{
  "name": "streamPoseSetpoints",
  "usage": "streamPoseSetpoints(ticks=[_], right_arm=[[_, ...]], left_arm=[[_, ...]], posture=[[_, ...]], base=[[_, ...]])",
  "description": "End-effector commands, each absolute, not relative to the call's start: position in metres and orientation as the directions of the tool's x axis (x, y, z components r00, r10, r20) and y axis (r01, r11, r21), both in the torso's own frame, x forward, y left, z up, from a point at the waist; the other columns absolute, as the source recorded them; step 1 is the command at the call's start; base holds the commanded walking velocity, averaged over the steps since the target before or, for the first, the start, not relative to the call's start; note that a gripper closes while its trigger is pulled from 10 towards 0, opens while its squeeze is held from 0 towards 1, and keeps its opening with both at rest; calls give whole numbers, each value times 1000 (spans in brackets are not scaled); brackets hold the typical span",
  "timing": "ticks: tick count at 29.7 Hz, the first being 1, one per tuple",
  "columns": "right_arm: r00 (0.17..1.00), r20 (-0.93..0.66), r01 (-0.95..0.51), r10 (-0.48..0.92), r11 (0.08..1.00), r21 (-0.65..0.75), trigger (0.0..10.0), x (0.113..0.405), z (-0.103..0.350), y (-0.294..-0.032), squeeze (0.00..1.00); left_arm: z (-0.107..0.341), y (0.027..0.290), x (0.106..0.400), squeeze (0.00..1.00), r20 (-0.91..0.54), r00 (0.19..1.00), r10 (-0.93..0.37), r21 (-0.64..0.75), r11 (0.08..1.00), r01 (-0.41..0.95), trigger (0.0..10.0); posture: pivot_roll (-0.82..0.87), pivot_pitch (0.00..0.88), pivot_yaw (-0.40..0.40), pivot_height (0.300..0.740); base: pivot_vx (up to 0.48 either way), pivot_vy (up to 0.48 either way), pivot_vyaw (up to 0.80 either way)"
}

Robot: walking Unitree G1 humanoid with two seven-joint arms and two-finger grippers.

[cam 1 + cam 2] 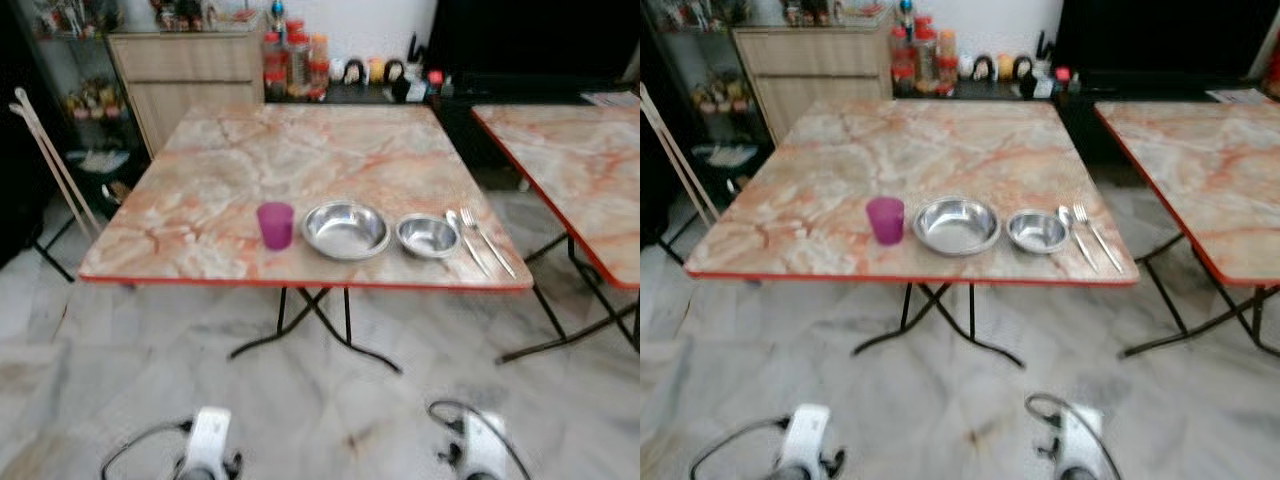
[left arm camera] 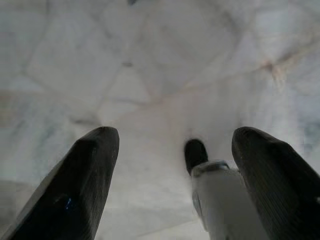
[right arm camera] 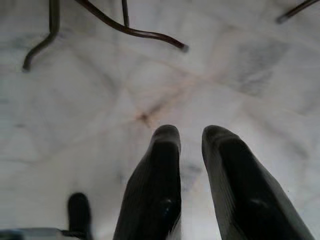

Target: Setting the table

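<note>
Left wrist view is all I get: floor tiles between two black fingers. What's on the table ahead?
Observer: A purple cup, a large steel bowl and a small steel bowl in a row near the front edge.
Operator: Any cutlery?
Observer: A spoon and fork lie right of the small bowl.
Operator: And my right hand?
Observer: The right hand hangs over the floor, holding nothing, fingers slightly apart.

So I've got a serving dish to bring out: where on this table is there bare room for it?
The table is bare behind the row, from the purple cup back to the far edge, and left of the cup. It is crowded along the near edge: cup, large bowl, small bowl, spoon and fork.
</note>
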State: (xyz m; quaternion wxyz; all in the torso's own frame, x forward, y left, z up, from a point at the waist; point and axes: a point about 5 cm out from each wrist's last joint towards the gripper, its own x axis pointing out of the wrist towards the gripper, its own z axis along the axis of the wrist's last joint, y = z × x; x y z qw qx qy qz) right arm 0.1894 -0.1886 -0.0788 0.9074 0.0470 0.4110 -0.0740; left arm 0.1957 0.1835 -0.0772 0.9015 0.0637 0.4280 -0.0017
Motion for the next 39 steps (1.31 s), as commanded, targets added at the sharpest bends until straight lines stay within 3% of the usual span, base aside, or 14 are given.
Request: streamPoseSetpoints(ticks=[1,13,39], right_arm=[[635,-761,193,-131,981,-8,10000,182,-80,-202,0],[628,-766,209,-137,978,-4,10000,181,-81,-201,0],[619,-774,218,-134,976,5,10000,177,-84,-195,0]], left_arm=[[-77,173,199,0,-774,633,21,98,991,87,10000],[-75,173,202,0,-769,640,16,90,993,82,10000],[-76,179,199,0,-776,630,33,128,986,106,10000]], posture=[[1,0,-21,740],[21,0,-22,740],[13,0,-1,740]], base=[[304,0,0],[297,0,0],[43,0,0]])
